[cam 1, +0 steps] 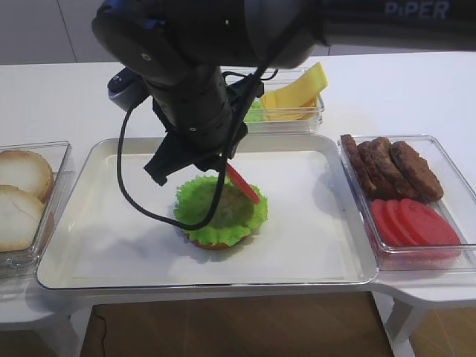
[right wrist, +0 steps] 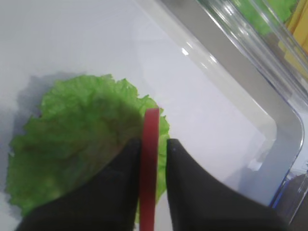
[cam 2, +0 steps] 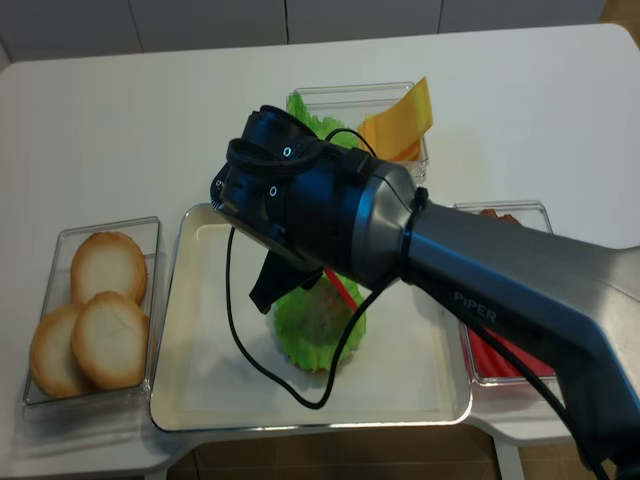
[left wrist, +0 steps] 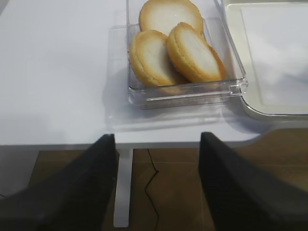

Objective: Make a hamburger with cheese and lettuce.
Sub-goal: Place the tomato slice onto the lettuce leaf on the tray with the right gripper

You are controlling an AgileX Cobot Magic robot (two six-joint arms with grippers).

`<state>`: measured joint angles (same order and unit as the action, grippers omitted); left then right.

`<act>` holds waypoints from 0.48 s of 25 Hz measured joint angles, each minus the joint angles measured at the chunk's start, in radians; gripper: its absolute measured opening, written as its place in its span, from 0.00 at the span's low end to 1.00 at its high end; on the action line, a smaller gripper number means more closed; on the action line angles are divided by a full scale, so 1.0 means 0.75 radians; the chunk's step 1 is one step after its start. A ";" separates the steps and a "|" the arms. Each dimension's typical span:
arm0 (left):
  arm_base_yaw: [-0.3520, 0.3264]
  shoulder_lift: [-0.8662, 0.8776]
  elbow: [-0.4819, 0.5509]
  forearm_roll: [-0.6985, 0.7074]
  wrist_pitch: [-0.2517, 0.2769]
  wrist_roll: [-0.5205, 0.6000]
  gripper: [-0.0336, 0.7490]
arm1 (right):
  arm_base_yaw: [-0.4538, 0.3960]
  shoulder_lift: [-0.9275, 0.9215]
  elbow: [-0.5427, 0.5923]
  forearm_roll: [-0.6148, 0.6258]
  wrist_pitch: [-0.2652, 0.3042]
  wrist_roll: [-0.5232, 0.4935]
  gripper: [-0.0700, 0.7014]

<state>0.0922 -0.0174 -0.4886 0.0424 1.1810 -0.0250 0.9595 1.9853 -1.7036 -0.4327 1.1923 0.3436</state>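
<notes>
Red tomato slice (right wrist: pixel 149 159) pinched on edge between the right gripper (right wrist: pixel 153 147) fingers, directly over the hamburger (cam 1: pixel 220 211).

Below the fingertips lies the lettuce (right wrist: pixel 77 144) on its bun base, mid-tray (cam 1: pixel 111 245); the slice tilts, its low edge near or touching the leaf. The jaws look only narrowly parted around it, so I cannot tell whether they grip or are letting go. To place it well: lower until the slice lies flat and centred on the leaf, then part the fingers and lift straight up so nothing drags. Cheese (cam 1: pixel 294 95) sits in the bin beyond the gripper. The left gripper (left wrist: pixel 156 144) hangs spread and empty near the 3 bun halves (left wrist: pixel 173 48).
</notes>
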 joint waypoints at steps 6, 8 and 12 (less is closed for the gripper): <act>0.000 0.000 0.000 0.000 0.000 0.000 0.56 | 0.000 0.000 0.000 0.028 0.000 0.000 0.45; 0.000 0.000 0.000 0.000 0.000 0.000 0.56 | 0.000 0.000 0.000 0.050 0.000 0.000 0.48; 0.000 0.000 0.000 0.000 0.000 0.000 0.56 | 0.000 0.000 0.000 0.120 0.000 0.000 0.56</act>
<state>0.0922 -0.0174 -0.4886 0.0424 1.1810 -0.0250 0.9595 1.9853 -1.7036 -0.3427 1.1923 0.3436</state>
